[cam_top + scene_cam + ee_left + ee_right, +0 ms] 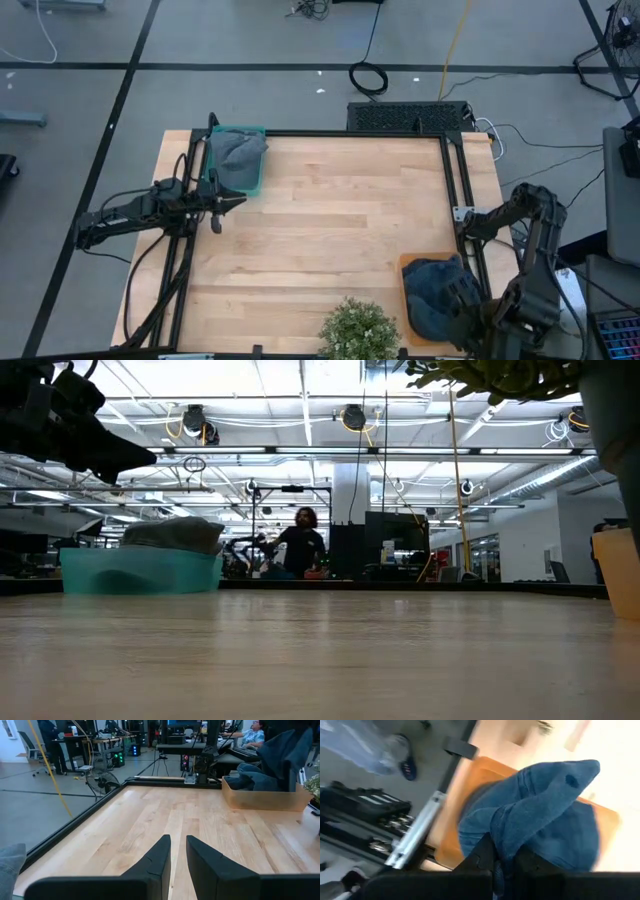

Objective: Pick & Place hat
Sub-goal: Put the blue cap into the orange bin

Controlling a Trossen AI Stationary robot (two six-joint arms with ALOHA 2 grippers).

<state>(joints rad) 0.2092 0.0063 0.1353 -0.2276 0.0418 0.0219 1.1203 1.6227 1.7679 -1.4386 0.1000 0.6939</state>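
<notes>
A blue hat [438,296] lies in an orange bin [404,262] at the table's near right corner. My right gripper [503,865] is over that bin and shut on the hat. In the left wrist view the hat [276,753] stands up out of the bin [265,798]. A grey hat [238,156] rests in a teal bin [256,186] at the far left; both show in the low view [175,532]. My left gripper [178,854] hovers above the table just near of the teal bin, empty, with a narrow gap between its fingers. My right gripper pinches a raised fold of the blue hat's cloth [512,837] between its two fingers. The fingers come from above, pointing down into the orange bin. The fold is drawn up, and the hat's lower part [570,845] is still inside the bin.
A potted plant [358,330] stands at the near edge, just left of the orange bin. A black frame rail [350,133] runs around the table. The middle of the wooden top [330,220] is bare. A person [300,545] stands in the room beyond the table.
</notes>
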